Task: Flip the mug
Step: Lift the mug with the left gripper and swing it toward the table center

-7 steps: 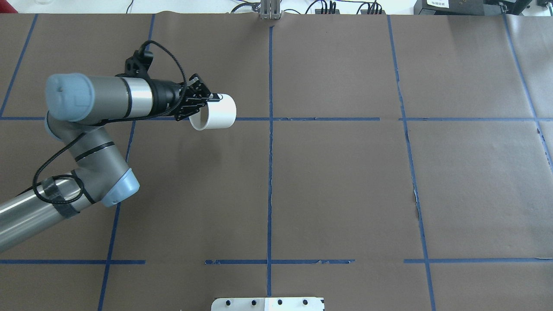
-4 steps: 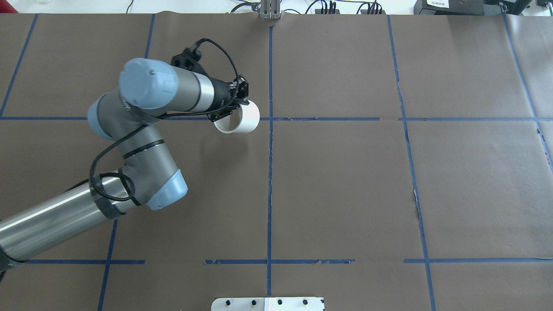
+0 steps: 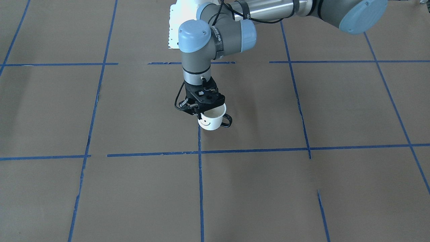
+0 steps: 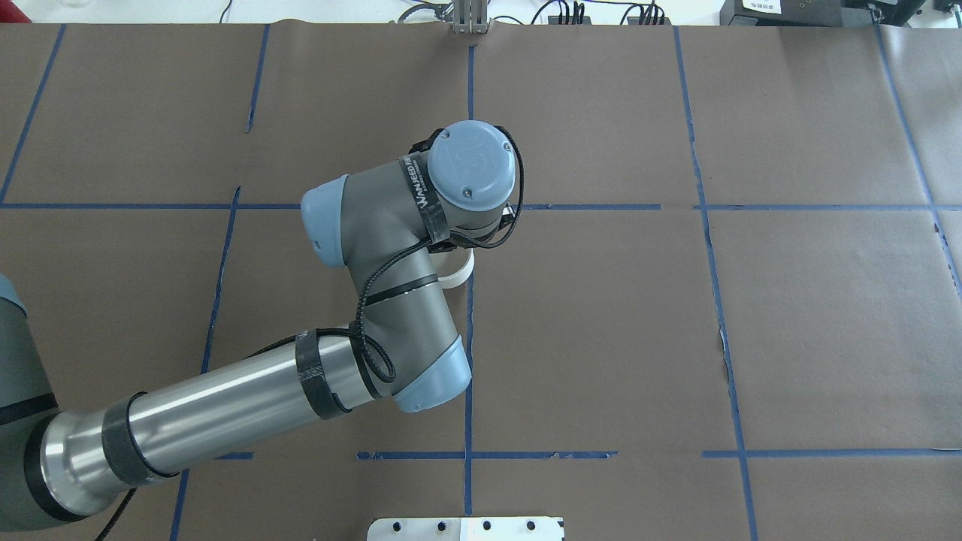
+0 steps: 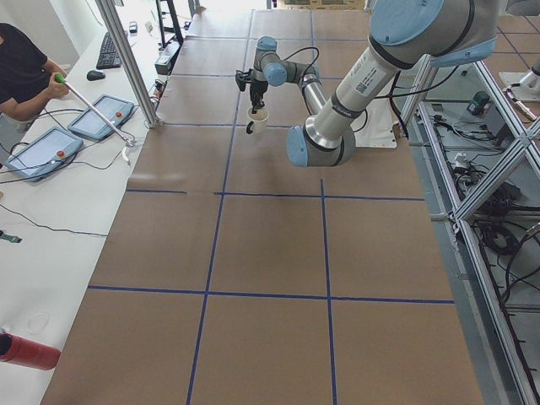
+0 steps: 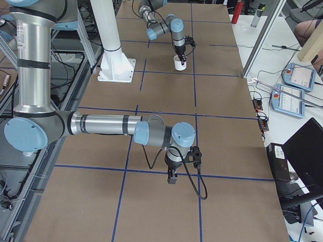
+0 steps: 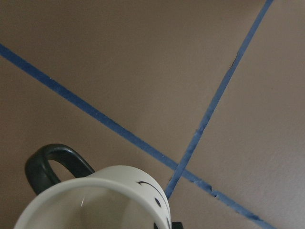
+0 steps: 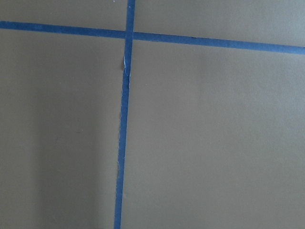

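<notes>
The small white mug with a black smiley face and a dark loop handle hangs upright, mouth up, just over the brown table near its middle line. I cannot tell whether it touches the table. My left gripper points straight down and is shut on the mug's rim. In the overhead view the wrist hides all but a sliver of the mug. The left wrist view shows its rim and handle. My right gripper hangs low over the table and shows only in the exterior right view; I cannot tell its state.
Blue tape lines split the brown paper table into squares. A white base plate sits at the robot's edge. Tablets and an operator's arm are at the far side table, along with a metal post.
My left arm has swung right and toward the table's middle. The wrist has turned from level to pointing down, so the mug has gone from lying sideways to mouth up.
</notes>
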`<state>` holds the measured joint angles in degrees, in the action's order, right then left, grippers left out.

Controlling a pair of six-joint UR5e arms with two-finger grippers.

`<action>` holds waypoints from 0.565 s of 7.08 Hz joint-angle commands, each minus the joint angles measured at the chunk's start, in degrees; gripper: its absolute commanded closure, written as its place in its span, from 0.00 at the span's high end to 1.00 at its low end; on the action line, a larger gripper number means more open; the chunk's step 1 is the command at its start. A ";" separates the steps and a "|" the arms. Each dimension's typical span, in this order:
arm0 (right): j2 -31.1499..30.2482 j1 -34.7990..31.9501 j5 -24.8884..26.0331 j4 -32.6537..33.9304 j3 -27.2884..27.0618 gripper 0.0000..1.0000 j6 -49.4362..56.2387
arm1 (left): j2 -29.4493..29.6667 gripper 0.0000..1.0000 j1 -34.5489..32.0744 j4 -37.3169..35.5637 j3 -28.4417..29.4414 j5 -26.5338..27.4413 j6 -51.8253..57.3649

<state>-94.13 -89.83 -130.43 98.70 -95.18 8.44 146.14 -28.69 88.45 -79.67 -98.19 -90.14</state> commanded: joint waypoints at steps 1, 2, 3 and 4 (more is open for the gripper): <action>0.00 0.00 0.00 0.00 0.00 1.00 0.00 | 4.31 0.00 2.06 -0.91 6.76 0.27 3.46; 0.00 0.00 0.00 0.00 0.00 1.00 0.00 | 4.94 0.00 2.06 -0.91 7.42 0.19 4.96; 0.00 0.00 0.00 0.00 0.00 1.00 0.00 | 4.94 0.00 2.06 -0.91 7.60 0.27 5.67; 0.00 0.00 0.00 0.00 0.00 1.00 0.00 | 4.94 0.00 2.06 -0.91 7.51 0.36 6.37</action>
<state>-94.13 -89.83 -130.43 98.70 -95.18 8.44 150.90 -26.67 87.54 -72.44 -97.91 -84.81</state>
